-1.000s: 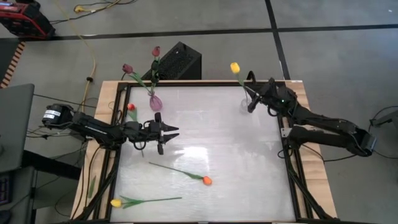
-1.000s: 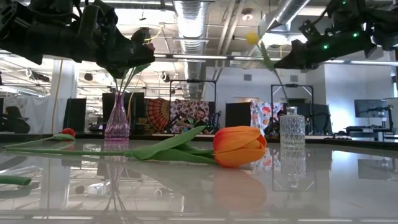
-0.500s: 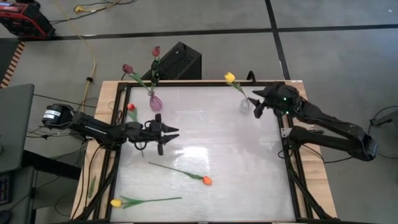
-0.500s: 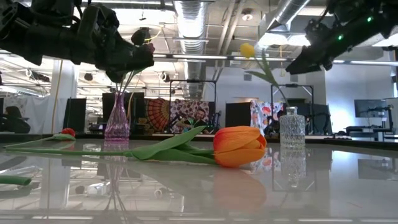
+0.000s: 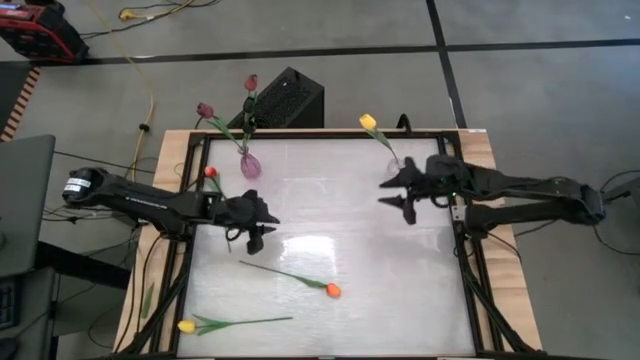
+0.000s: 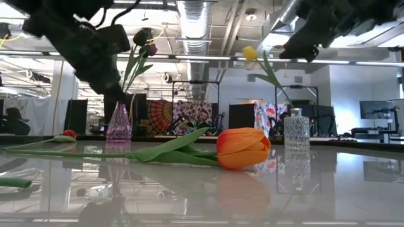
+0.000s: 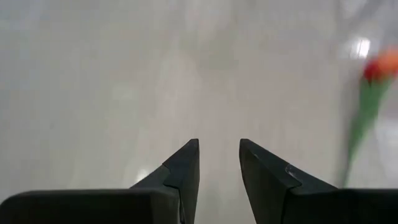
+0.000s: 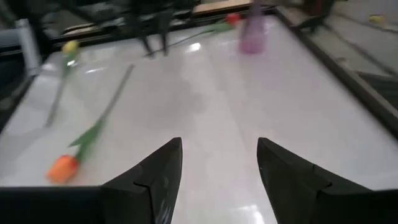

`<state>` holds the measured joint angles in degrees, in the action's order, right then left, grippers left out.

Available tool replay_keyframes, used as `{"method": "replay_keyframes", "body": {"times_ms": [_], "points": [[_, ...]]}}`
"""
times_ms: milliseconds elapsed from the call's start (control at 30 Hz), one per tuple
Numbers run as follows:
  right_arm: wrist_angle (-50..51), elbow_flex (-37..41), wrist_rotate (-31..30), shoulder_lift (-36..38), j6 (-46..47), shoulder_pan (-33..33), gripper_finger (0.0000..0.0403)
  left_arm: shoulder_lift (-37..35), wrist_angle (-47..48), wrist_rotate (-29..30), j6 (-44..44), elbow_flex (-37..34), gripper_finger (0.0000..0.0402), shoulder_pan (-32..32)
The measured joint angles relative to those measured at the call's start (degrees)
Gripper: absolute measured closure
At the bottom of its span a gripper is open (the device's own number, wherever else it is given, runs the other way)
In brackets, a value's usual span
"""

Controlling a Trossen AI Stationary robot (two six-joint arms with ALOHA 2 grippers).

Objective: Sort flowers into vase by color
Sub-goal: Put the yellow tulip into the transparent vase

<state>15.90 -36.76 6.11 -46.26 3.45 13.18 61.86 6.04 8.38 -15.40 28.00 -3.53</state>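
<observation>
The right gripper (image 5: 398, 194) has let go of the yellow tulip (image 5: 368, 122) and pulled back toward frame centre, fingers spread and empty; that tulip now stands in the clear vase (image 6: 292, 130) at upper right. The left gripper (image 5: 256, 234) has tipped downward, fingers slightly parted, holding nothing. Nearest, at lower left, lies another yellow flower (image 5: 187, 326); then the orange tulip (image 5: 332, 291). Farthest, maroon tulips (image 5: 204, 109) stand in the pink vase (image 5: 250, 164).
</observation>
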Motion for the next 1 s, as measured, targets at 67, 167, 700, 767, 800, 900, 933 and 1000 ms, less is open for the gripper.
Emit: {"method": "replay_keyframes", "body": {"times_ms": [67,167,700,767,800,900,933,1000], "points": [[-1.7,-0.3,0.0,-2.6,0.9,-3.2,0.0174,0.0,10.5,-3.7,0.0,4.1,0.03,-0.4],[-5.7,-0.4,-0.1,-6.7,1.2,-7.5,0.0176,0.1,17.3,-9.9,0.3,7.4,0.03,-2.9],[-23.5,-0.4,-1.4,-24.7,4.9,-24.2,0.0176,0.1,26.9,-18.2,-18.2,9.0,0.03,-22.1],[-24.2,-0.4,-1.7,-26.0,6.2,-25.4,0.0176,0.1,22.6,-18.7,-23.4,9.0,0.03,-25.1],[-24.8,-0.4,-2.0,-26.5,6.9,-26.0,0.0176,0.1,20.4,-18.6,-26.1,9.0,0.03,-26.7],[-26.4,-0.4,-3.5,-27.8,7.6,-28.2,0.0176,0.1,14.6,-15.9,-34.4,9.0,0.03,-32.1],[-26.8,-0.4,-3.8,-28.2,7.7,-28.9,0.0176,0.1,12.9,-13.7,-37.1,9.0,0.03,-34.2],[-28.3,-0.4,-4.3,-29.2,7.7,-30.5,0.0176,1.1,9.0,-8.7,-41.3,9.0,0.03,-38.2]]}}
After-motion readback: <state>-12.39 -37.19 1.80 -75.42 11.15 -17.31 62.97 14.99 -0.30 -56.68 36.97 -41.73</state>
